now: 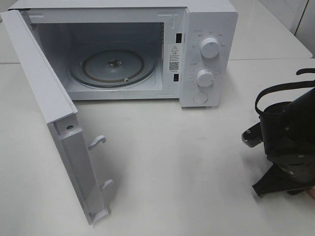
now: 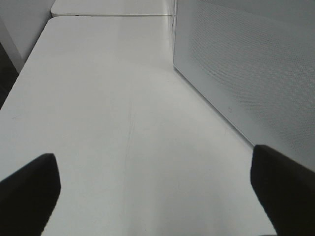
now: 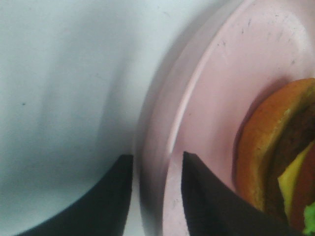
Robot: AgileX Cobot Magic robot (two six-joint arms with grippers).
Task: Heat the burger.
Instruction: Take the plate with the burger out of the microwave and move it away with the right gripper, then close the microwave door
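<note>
The burger [image 3: 266,147] shows only in the right wrist view, lying tilted on a round pink plate [image 3: 221,83], with its golden bun, dark patty, yellow cheese and a bit of lettuce visible. My right gripper [image 3: 157,160] straddles the plate's rim, one finger outside it and one over the plate. The jaws stand a little apart and a thin gap shows beside the outer finger. From the high camera, the right arm [image 1: 288,147] at the right edge hides the plate and burger. My left gripper [image 2: 153,156] is wide open over bare table, with nothing between its fingers.
A white microwave [image 1: 206,29] stands at the back with its door [image 1: 54,108] swung out to the left. The glass turntable [image 1: 113,66] inside carries nothing. The microwave's perforated side wall [image 2: 256,64] is close beside the left gripper.
</note>
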